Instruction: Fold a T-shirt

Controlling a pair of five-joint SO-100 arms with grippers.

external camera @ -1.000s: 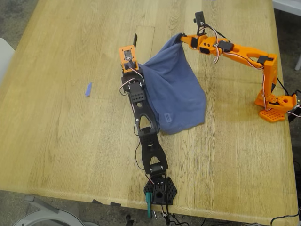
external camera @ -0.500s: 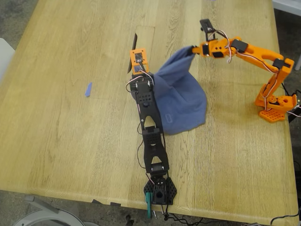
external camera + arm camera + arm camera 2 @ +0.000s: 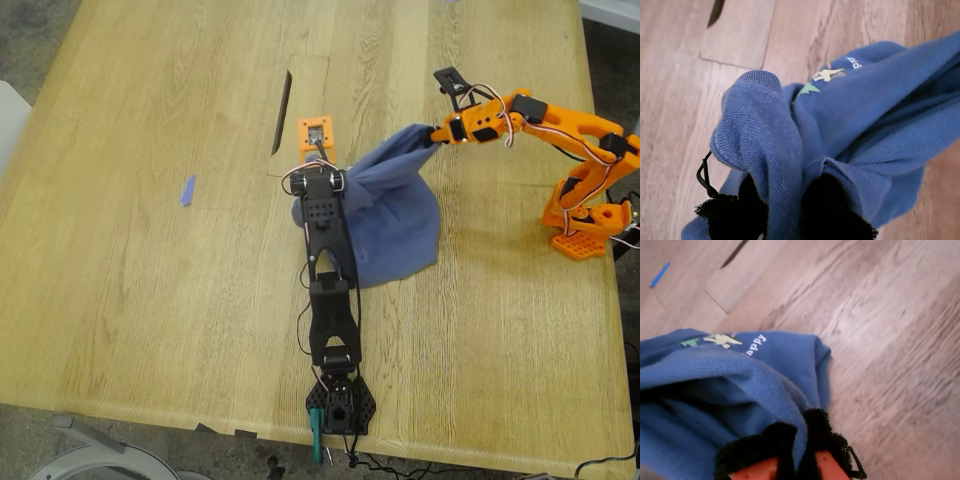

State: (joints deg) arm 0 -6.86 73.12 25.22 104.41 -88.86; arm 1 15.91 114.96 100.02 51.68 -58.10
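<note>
Exterior view: both grippers' fingers clamp the soft, bunched knit T-shirt (image 3: 395, 215) over woodgrain table (image 3: 150, 280).

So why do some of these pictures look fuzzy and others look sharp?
Exterior view: evenly lit and sharp, with only soft shadows under the T-shirt. First wrist view: the cloth weave is crisp, but the table behind is soft. Second wrist view: my second gripper sits too close to focus, and the far table looks smeared.
</note>
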